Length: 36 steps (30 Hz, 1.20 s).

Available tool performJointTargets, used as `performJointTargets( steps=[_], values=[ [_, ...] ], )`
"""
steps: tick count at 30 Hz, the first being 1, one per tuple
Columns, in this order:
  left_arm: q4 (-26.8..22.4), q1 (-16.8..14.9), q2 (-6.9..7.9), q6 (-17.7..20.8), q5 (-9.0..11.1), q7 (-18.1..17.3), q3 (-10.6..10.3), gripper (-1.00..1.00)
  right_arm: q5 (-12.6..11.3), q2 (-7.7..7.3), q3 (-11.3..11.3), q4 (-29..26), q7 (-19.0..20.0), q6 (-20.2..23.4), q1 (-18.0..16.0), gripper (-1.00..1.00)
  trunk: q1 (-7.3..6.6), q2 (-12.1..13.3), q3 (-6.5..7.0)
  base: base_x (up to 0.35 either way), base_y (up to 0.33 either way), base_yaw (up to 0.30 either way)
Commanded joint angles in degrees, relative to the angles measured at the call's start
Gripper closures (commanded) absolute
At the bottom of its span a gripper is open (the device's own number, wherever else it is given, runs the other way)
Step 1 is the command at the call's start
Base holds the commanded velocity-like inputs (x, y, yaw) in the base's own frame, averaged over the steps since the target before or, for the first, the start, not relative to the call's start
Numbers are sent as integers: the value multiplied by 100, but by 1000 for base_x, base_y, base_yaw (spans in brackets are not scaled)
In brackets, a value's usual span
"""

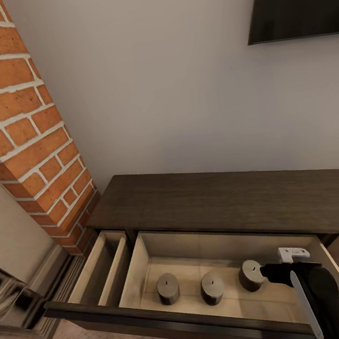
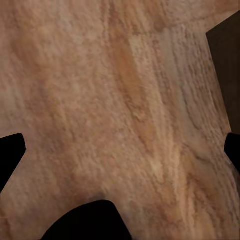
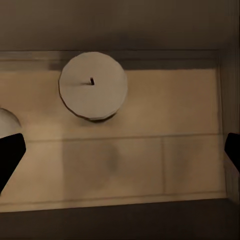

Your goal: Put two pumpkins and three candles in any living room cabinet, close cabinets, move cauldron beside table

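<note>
Three candles stand inside the cabinet's pulled-out drawer; the right pincer hangs above, wide and empty; left pincer wide over wood floor.

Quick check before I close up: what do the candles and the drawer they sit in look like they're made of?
The three candles look like matte grey-beige wax: plain stubby cylinders, flat tops, tiny dark wicks. The drawer looks like wood: its floor and walls are pale beige and unglossy, though little grain shows, so it could be laminate. The cabinet top shows dark-brown streaked grain, satin at most.

Three candles in cabinet drawer
</note>
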Motion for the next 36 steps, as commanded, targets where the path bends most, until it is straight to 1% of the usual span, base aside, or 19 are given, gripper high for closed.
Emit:
performJointTargets(
  steps=[1,3,4,16,20,27,28,31,32,33,34,35,36],
  values=[
    [-6,1,-2,20,6,24,2,-100,39,4,-3,-80,27,25,28,-100,-1,-2,-4,-109,0,0],
    [8,-4,-10,20,-87,-2,1,-100,40,2,9,-280,41,25,112,-100,-1,-2,-4,-212,0,0],
    [11,-6,-11,21,-101,-6,1,-100,40,0,17,-315,44,25,126,-100,-1,-2,-4,-232,0,0],
    [67,-18,-30,28,-126,-19,-12,-100,46,-19,56,-383,48,25,37,-100,-1,-2,-4,-112,0,0],
    [129,-32,-47,28,-125,-26,-20,-100,46,-29,64,-385,48,25,-184,-100,-1,-2,-4,-284,0,0],
    [321,-75,-54,28,-124,-44,-25,-100,48,-64,67,-386,84,25,-332,-100,-1,-2,-4,-333,0,0],
    [374,-90,-61,27,-129,-42,-97,-100,50,-360,51,-392,690,25,-593,-100,-1,-2,-4,-113,0,0],
    [385,-93,-59,23,-134,-40,-176,-100,53,-607,37,-393,1234,25,-710,-100,-1,-2,-4,-74,0,0],
    [398,-95,-58,21,-139,-41,-232,-100,54,-897,2,-392,1879,25,-823,-100,-1,-2,-4,-45,0,0],
    [403,-95,-58,20,-137,-41,-246,-100,55,-990,-37,-393,2086,25,-853,-100,-1,-2,-4,-92,0,0],
    [406,-95,-58,20,-135,-41,-255,-100,55,-1051,-105,-394,2222,-98,-872,-100,-1,-2,-4,-138,0,0],
    [407,-95,-57,20,-135,-41,-258,-100,55,-1069,-148,-394,2273,-192,-879,-100,-1,-2,-4,-139,0,0],
    [408,-96,-57,20,-134,-41,-263,-100,52,-1089,-236,-394,2355,-388,-889,-100,-1,-2,-4,-101,0,0]
  ],
)
